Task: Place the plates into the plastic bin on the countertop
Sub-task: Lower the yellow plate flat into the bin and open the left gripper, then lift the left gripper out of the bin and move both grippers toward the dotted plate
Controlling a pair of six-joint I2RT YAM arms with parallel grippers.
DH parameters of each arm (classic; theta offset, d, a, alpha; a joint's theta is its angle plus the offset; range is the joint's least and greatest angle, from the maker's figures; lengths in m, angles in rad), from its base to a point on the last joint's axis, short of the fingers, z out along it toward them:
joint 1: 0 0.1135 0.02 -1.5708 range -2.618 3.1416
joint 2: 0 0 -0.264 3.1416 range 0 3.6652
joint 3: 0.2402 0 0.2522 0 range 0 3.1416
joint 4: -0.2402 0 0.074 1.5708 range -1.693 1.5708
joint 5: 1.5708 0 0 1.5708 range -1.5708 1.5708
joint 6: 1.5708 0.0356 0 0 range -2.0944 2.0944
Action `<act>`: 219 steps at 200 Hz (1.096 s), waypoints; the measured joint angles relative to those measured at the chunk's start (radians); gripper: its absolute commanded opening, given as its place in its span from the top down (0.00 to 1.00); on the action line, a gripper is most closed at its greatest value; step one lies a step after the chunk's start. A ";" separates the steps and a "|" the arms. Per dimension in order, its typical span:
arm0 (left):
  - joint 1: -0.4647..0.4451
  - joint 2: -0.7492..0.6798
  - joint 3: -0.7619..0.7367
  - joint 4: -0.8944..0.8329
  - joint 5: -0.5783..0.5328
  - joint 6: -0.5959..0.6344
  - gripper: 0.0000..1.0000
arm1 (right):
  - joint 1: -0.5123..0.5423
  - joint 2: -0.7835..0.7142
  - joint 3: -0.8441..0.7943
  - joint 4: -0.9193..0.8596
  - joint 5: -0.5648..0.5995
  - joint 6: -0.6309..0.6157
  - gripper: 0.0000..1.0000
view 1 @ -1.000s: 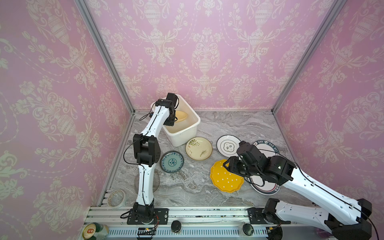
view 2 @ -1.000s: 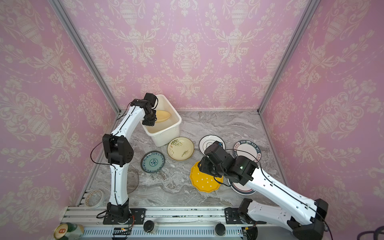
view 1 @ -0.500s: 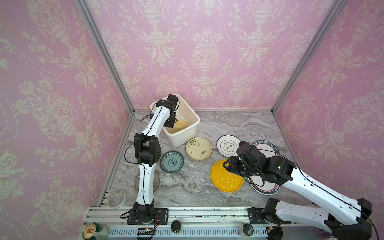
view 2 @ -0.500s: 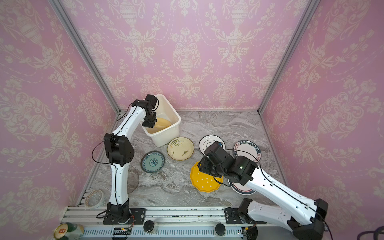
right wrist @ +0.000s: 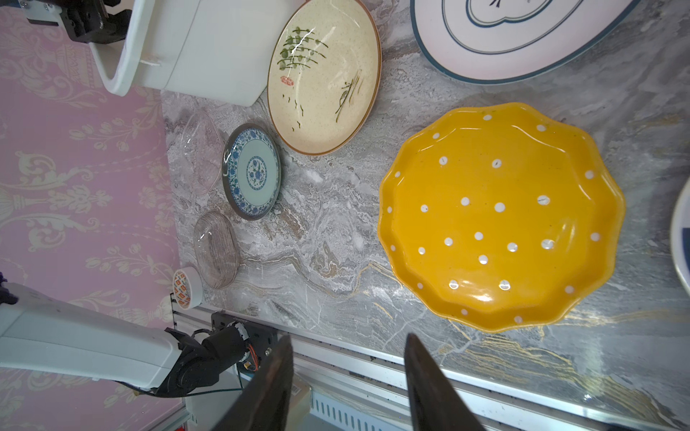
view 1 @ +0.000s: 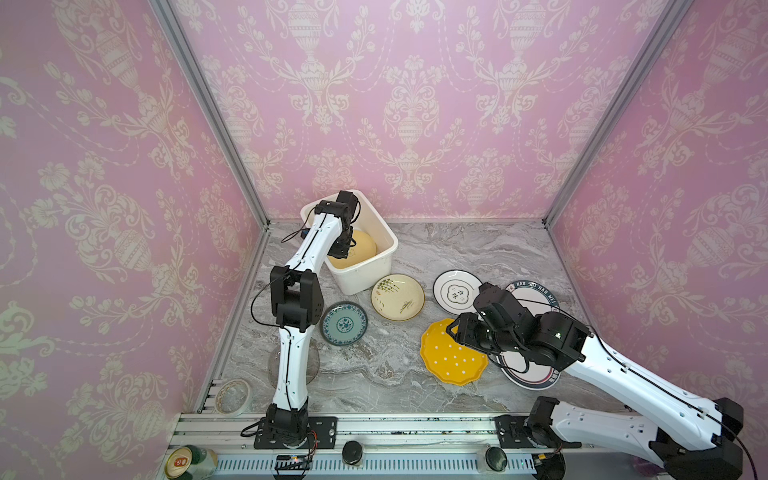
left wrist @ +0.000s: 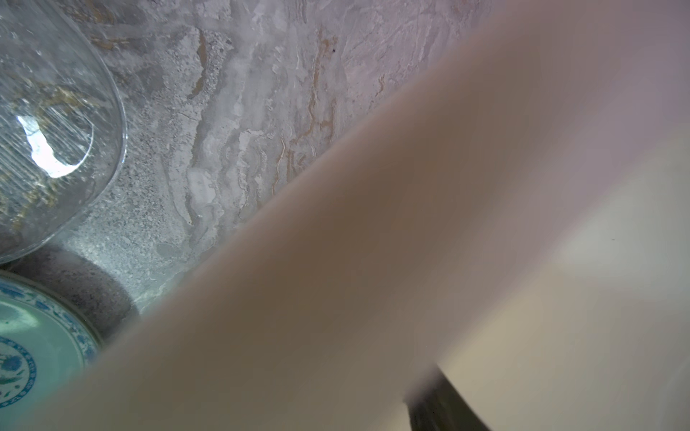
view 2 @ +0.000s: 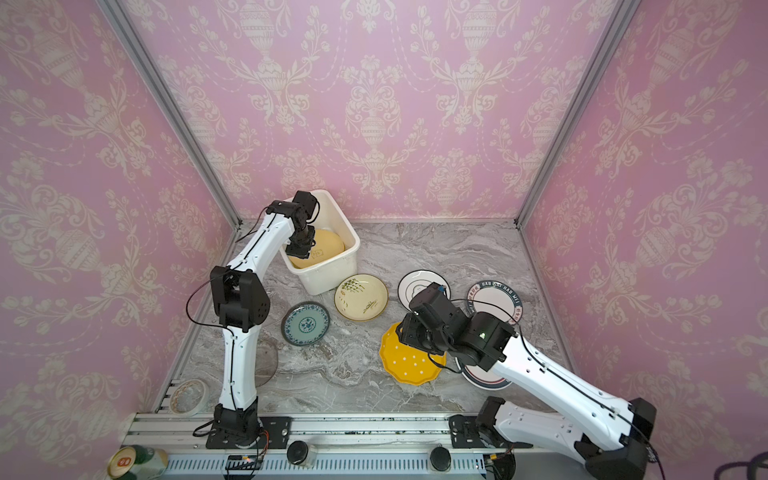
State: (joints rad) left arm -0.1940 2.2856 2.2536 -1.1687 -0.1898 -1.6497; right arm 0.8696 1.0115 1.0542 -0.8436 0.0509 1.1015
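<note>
Risk, in both top views: left gripper [view 1: 344,249] down inside plastic bin [view 1: 361,278], upper centre-left of frame, just over pale yellow plate [view 1: 363,247] resting there; open or closed, cannot tell; could clip bin wall or drag plate out on retreat. Reads "HAB" and "MEI" on dark-rimmed plate [view 2: 496,297], right of centre in a top view. Left wrist view: mostly blur, no writing. Right wrist view: right gripper [right wrist: 348,337] spread apart, empty, near dotted yellow plate [right wrist: 500,216]; could skid it along countertop [right wrist: 328,268] with a shallow pinch.

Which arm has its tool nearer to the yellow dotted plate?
Right. The right tool is at the yellow plate's edge, open; the left tool is far away, down inside the white bin.
</note>
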 measured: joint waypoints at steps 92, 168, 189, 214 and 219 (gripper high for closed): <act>-0.014 -0.197 -0.295 0.116 0.000 0.085 0.31 | -0.006 0.019 0.016 0.000 0.006 -0.022 0.35; -0.013 -0.328 -0.490 0.235 0.000 0.101 0.19 | -0.006 0.019 0.028 -0.011 0.009 -0.029 0.30; -0.013 -0.327 -0.473 0.220 0.000 0.119 0.16 | -0.006 0.019 0.030 -0.011 0.009 -0.029 0.30; -0.010 -0.286 -0.338 0.121 0.002 0.154 0.11 | -0.006 0.021 0.040 -0.012 0.009 -0.029 0.30; -0.010 -0.268 -0.294 0.101 0.003 0.161 0.11 | -0.006 0.023 0.043 -0.012 0.009 -0.029 0.30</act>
State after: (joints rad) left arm -0.2035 2.0174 1.9594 -1.0679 -0.1871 -1.4883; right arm 0.8631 1.0348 1.0977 -0.8555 0.0597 1.0721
